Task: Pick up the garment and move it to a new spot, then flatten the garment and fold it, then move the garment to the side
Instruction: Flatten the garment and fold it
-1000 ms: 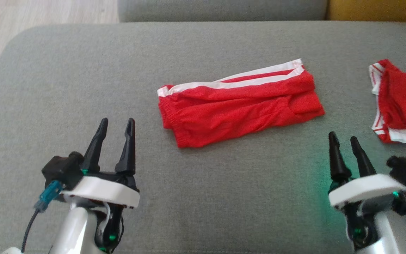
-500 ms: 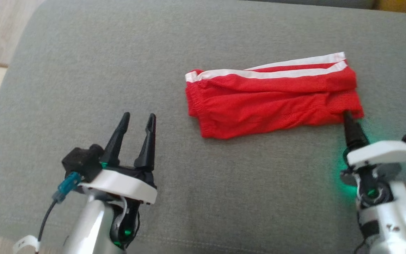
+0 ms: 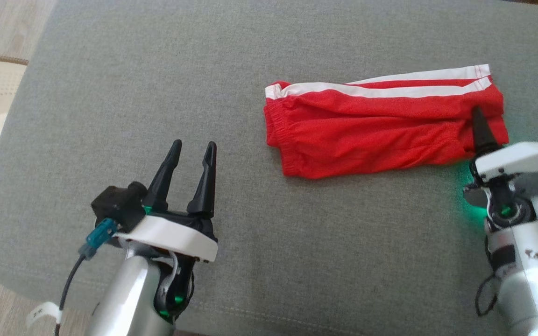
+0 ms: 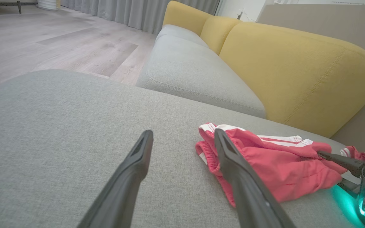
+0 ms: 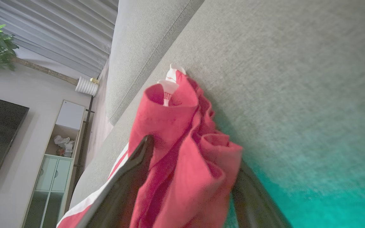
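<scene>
Shorts (image 3: 371, 130), red with white side stripes, lie folded lengthwise on the grey cushion (image 3: 157, 70), right of its middle. Right gripper (image 5: 193, 152): fingers spread wide and straddling the shorts' end towards the cushion's right side, cloth bunched between them, not pinched. Left gripper (image 3: 194, 143): fingers spread, empty, over the cushion's near left part, well apart from the shorts.

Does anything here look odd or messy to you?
Nothing is damaged. The red shorts lie slightly askew on the grey cushion, wrinkled, with their right end bunched between the right arm's open jaws. The green patch beside them seems a glow from that arm's light.
</scene>
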{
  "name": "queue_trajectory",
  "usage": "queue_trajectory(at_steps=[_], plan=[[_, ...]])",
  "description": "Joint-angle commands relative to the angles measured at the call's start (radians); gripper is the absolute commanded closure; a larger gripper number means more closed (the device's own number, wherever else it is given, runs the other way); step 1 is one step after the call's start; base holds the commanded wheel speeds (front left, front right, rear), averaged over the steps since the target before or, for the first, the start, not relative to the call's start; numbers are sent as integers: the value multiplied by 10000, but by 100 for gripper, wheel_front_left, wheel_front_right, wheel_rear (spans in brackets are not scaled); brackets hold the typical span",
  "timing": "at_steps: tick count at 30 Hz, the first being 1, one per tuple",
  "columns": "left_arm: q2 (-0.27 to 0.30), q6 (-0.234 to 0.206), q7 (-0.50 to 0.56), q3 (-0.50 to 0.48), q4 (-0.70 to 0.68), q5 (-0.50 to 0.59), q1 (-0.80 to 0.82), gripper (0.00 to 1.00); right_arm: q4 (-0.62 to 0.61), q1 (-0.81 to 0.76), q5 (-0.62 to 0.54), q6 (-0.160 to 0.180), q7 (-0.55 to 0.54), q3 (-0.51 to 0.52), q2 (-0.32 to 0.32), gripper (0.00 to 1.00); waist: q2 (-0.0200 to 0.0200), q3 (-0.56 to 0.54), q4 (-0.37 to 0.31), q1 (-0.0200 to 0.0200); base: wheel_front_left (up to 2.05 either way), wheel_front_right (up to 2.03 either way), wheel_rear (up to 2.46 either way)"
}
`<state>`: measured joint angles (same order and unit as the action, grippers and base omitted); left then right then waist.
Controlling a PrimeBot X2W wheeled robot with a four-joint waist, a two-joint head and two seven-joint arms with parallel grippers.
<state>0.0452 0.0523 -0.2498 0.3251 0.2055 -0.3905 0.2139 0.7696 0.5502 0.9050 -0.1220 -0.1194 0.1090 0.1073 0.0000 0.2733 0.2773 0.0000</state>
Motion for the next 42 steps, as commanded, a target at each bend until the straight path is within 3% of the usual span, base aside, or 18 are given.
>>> queue_trajectory(at_steps=[1, 6, 7, 8, 9, 19, 27, 35, 42], plan=[[51, -44, -120, -215, -330, -133, 442, 0, 471, 295, 57, -87, -215, -565, -570, 0, 0, 77, 29, 0, 0, 0, 0], [51, -56, -120, -142, -327, -174, 524, 0, 899, 761, 115, -87, -124, -637, -570, 0, 0, 162, 41, 0, 0, 0, 0], [51, -60, -120, -128, -322, -181, 539, 0, 995, 848, 156, -87, -92, -641, -570, 14, 0, 170, 39, 0, 0, 0, 0], [51, -59, -120, -112, -311, -183, 547, 0, 1082, 916, 180, -87, -53, -655, -570, 65, 0, 171, 33, 0, 0, 0, 0], [51, -54, -120, -98, -290, -179, 550, 0, 1148, 968, 183, -87, 13, -678, -570, 100, 0, 167, 22, 0, 0, 0, 0], [51, -7, -120, -323, -138, 32, 506, 0, 852, 633, 436, -87, 1099, -820, -570, 100, 0, -91, -443, 0, 0, 0, 0], [51, 73, -120, -386, -61, 158, 421, 0, 129, -151, 303, -87, 1976, -191, -297, 100, 0, -366, -890, 0, 0, 0, 0], [51, 118, -120, -441, 39, 189, 293, 0, -212, -647, -133, -87, 2633, 593, -28, 100, 0, -740, -1074, 0, 0, 0, 0], [51, 106, -120, -508, 63, 77, 166, 0, -987, -580, -982, -87, 2768, 98, -189, 100, 0, -1020, -1082, 0, 0, 0, 0]])
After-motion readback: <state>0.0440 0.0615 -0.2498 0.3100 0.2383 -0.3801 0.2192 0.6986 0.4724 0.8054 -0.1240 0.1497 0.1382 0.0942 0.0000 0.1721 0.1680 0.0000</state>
